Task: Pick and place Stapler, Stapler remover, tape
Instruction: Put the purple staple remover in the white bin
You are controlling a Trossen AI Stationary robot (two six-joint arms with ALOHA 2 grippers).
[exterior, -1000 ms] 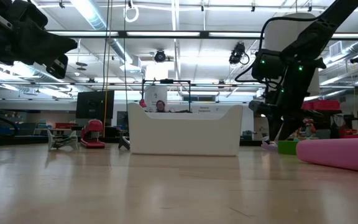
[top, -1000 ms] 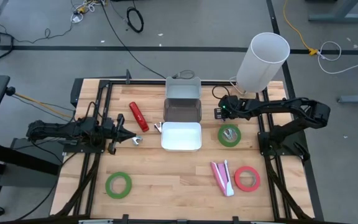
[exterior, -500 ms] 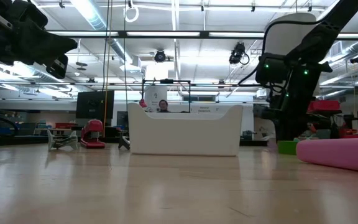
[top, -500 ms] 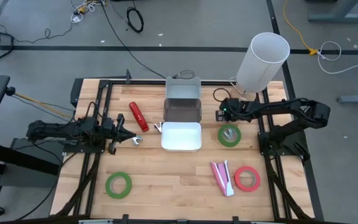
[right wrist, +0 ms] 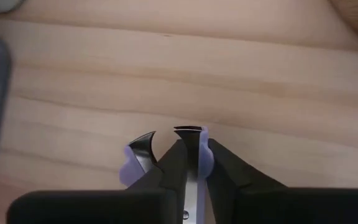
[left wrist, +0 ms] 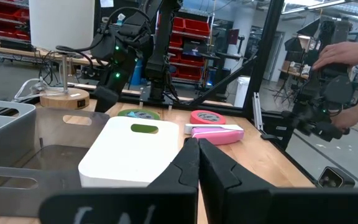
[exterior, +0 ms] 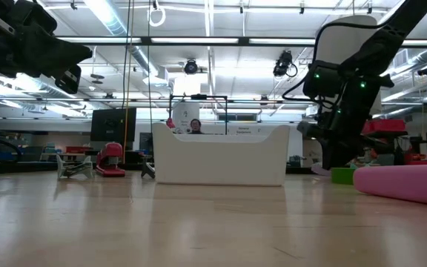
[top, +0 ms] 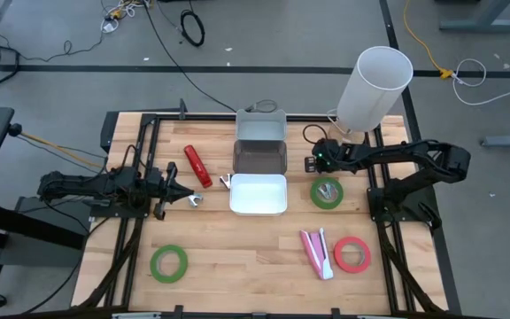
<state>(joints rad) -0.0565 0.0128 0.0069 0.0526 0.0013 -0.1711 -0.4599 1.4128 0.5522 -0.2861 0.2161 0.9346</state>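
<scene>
Right gripper (right wrist: 188, 146) low over bare wood, pinching a purple staple remover (right wrist: 199, 155) — beside the green tape (top: 327, 192). Left gripper (left wrist: 197, 158) pressed together, waiting near the white bin (top: 258, 194).

A grey floor (top: 264, 40) strewn with black cables (top: 193, 27) surrounds the wooden counter (top: 246, 257), while the workshop beyond has long ceiling strip lights (exterior: 117, 22) and red storage bins (left wrist: 194, 46) on shelves.

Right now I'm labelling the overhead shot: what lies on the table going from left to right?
Green tape roll → red stapler → white bin → pink stapler → red tape roll.
</scene>
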